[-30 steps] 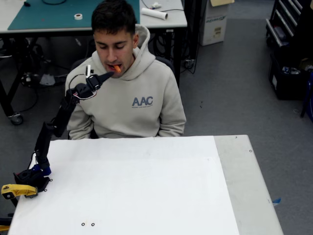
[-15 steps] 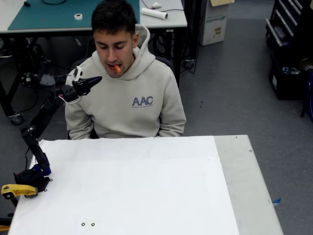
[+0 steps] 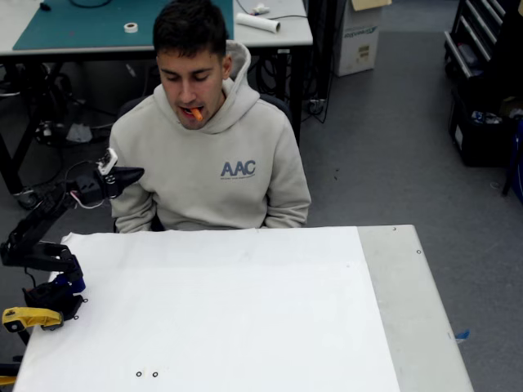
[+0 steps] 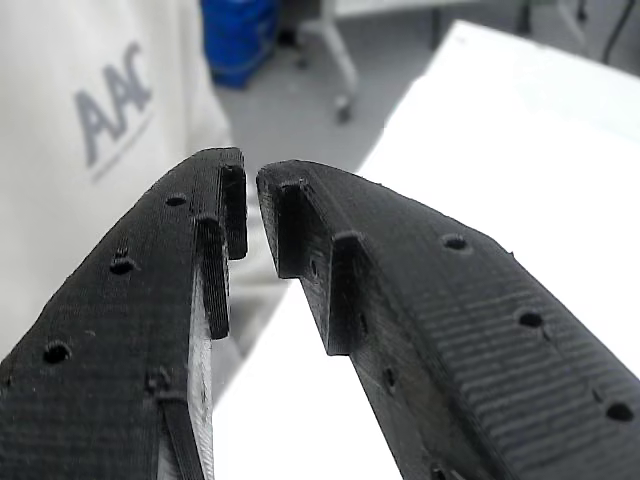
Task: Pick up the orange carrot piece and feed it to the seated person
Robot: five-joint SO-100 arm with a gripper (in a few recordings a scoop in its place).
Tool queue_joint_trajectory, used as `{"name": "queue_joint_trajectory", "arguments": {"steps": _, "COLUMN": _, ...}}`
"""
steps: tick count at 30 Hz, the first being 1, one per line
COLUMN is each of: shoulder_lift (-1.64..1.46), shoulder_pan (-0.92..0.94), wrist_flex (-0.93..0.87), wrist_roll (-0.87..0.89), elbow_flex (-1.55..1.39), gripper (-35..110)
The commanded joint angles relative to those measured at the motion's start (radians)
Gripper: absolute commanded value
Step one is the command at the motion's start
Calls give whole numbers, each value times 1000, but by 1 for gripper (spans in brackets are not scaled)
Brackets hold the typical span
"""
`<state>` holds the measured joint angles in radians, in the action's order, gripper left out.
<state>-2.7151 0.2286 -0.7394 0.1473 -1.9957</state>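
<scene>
The orange carrot piece (image 3: 195,113) sticks out of the mouth of the seated person (image 3: 221,163), who sits behind the white table in a beige hoodie with "AAC" on the chest. My gripper (image 3: 135,172) hangs low at the left, beside the person's upper arm and well below and left of the carrot. In the wrist view my gripper (image 4: 250,176) has its black fingers (image 4: 400,300) almost together with nothing between them, and the hoodie lettering shows beyond them.
The white table (image 3: 245,310) spreads in front of the person. A yellow tool handle (image 3: 29,317) lies by the arm's base at the left edge. Behind the person stands a desk with a teal mat (image 3: 98,24) and a tape roll (image 3: 131,27).
The arm has folded back and down to the left, away from the person's face. The carrot piece stays in the person's mouth.
</scene>
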Motion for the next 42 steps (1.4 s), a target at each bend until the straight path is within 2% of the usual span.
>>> {"name": "queue_joint_trajectory", "arguments": {"steps": 1, "shoulder_lift": -184, "shoulder_pan": -34, "wrist_flex": 9, "wrist_roll": 29, "elbow_flex": -94, "gripper": -3}}
{"name": "queue_joint_trajectory", "arguments": {"steps": 8, "shoulder_lift": -440, "shoulder_pan": -219, "wrist_flex": -5, "wrist_roll": 28, "elbow_flex": -318, "gripper": -3}}
{"name": "queue_joint_trajectory", "arguments": {"steps": 13, "shoulder_lift": -586, "shoulder_pan": -219, "wrist_flex": -6, "wrist_roll": 23, "elbow_flex": -489, "gripper": -3}}
{"name": "queue_joint_trajectory", "arguments": {"steps": 23, "shoulder_lift": -589, "shoulder_pan": -219, "wrist_flex": -12, "wrist_roll": 34, "elbow_flex": -657, "gripper": -3}}
{"name": "queue_joint_trajectory", "arguments": {"steps": 36, "shoulder_lift": -591, "shoulder_pan": -219, "wrist_flex": -364, "wrist_roll": 23, "elbow_flex": -758, "gripper": -3}}
{"name": "queue_joint_trajectory", "arguments": {"steps": 42, "shoulder_lift": -592, "shoulder_pan": -219, "wrist_flex": -430, "wrist_roll": 20, "elbow_flex": -769, "gripper": -3}}
